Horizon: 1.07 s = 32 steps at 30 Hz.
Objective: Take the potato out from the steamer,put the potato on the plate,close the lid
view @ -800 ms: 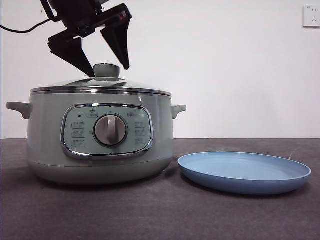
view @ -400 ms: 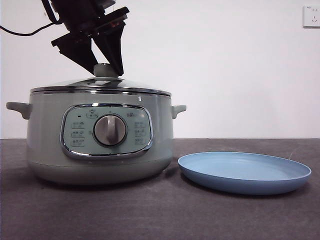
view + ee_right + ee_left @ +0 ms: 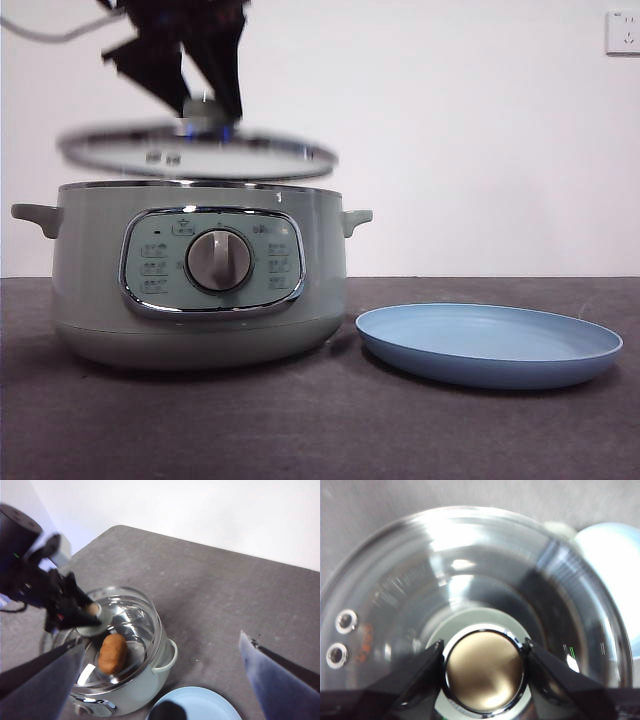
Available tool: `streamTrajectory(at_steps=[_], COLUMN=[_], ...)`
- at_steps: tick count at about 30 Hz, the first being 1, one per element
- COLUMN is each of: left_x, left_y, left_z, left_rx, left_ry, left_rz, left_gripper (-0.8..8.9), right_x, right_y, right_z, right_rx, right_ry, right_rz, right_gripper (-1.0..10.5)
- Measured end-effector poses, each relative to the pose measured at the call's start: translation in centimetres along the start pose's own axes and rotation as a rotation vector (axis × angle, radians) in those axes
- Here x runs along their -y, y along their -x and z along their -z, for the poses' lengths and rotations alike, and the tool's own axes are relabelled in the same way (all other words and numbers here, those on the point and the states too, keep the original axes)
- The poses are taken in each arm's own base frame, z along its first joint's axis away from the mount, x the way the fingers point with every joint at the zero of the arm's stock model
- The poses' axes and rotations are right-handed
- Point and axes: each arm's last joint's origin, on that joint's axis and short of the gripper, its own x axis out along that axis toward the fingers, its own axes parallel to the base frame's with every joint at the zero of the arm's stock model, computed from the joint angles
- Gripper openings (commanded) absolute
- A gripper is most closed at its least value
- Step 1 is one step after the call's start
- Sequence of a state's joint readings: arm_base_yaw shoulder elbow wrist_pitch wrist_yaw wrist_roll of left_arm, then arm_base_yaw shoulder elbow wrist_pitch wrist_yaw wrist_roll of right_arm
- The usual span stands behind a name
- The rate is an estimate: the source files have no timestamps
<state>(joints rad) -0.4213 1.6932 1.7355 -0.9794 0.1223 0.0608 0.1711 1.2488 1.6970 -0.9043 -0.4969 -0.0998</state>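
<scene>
The pale green steamer point(image 3: 200, 270) stands at the left in the front view, the blue plate point(image 3: 490, 345) to its right. My left gripper point(image 3: 205, 105) is shut on the knob of the glass lid point(image 3: 195, 152) and holds it a little above the steamer's rim. The left wrist view shows both jaws against the knob point(image 3: 484, 670). The right wrist view shows the orange-brown potato point(image 3: 112, 653) inside the steamer point(image 3: 145, 675), seen through the lifted lid point(image 3: 125, 615), and the left gripper point(image 3: 87, 612) on the knob. My right gripper point(image 3: 160, 680) is open, high above the table.
A grey table point(image 3: 320, 430) carries everything. A white wall stands behind, with a socket point(image 3: 622, 32) at the top right. The plate's edge shows in the right wrist view point(image 3: 195, 705).
My left gripper came down over the knob, shut on it, and lifted the lid off the steamer's rim. The steamer and plate have not moved.
</scene>
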Motion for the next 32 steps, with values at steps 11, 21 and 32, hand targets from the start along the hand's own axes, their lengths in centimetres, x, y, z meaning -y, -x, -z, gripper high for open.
streamTrajectory(at_steps=[11,21,32], left_x=[1.1,2.0,3.6], left_y=[11.9,22.5,31.3], left_z=[-2.9,0.3,8.8], left_rx=[0.154,0.383,0.581], left_ry=[-0.088,-0.106,-0.099], left_rz=[-0.020,-0.269,-0.295], left_gripper=[-0.08,-0.08,-0.08], right_x=[-1.3,-2.7,-5.7], right_y=[-0.5,-5.7,-16.0], right_z=[-0.6,-0.2,1.5], right_rx=[0.048,-0.070,-0.269], right_ry=[-0.020,-0.045,-0.014], right_rz=[-0.126,-0.247,-0.285], right_gripper=[6.6,6.6,6.6])
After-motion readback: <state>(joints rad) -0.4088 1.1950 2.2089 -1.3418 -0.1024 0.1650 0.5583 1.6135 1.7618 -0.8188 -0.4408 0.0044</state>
